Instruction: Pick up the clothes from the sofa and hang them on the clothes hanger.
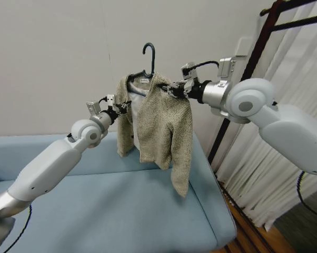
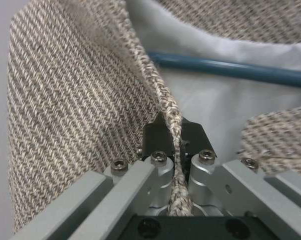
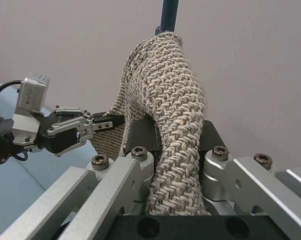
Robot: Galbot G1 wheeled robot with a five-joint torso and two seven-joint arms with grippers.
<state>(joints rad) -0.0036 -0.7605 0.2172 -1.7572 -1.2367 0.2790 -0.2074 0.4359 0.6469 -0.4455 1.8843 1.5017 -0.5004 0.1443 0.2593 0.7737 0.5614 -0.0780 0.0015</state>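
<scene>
— What surface and room are seen?

— A pale blue sofa (image 1: 121,211) is set against a plain light wall (image 1: 53,58). On the robot's right a dark rack (image 1: 261,47) is stood in front of a white pleated curtain (image 1: 264,184), and a strip of wooden floor (image 1: 245,232) is shown beside the sofa's end.

— Where is the garment found?

— A beige knitted cardigan (image 1: 158,121) is held in the air above the sofa's back, clear of the seat cushions. It is draped on a dark blue hanger (image 1: 149,52).

— How is it pointed?

— Its long axis is run top to bottom: the collar is kept uppermost and the hem and sleeves are let hang straight down. The hanger's hook is pointed upward, with its curl turned toward the robot's left. The hanger's bar (image 2: 230,67) is laid roughly crosswise between the two arms.

— How are the tools set?

— The left tool (image 1: 121,108) is closed tight on the knitted edge of the front opening, below the left shoulder; in the left wrist view that edge is seen pinched between its fingers (image 2: 158,137). The right tool (image 1: 174,89) is clamped on a thick fold of knit at the right shoulder, just below the hook's stem, as the right wrist view shows.
</scene>
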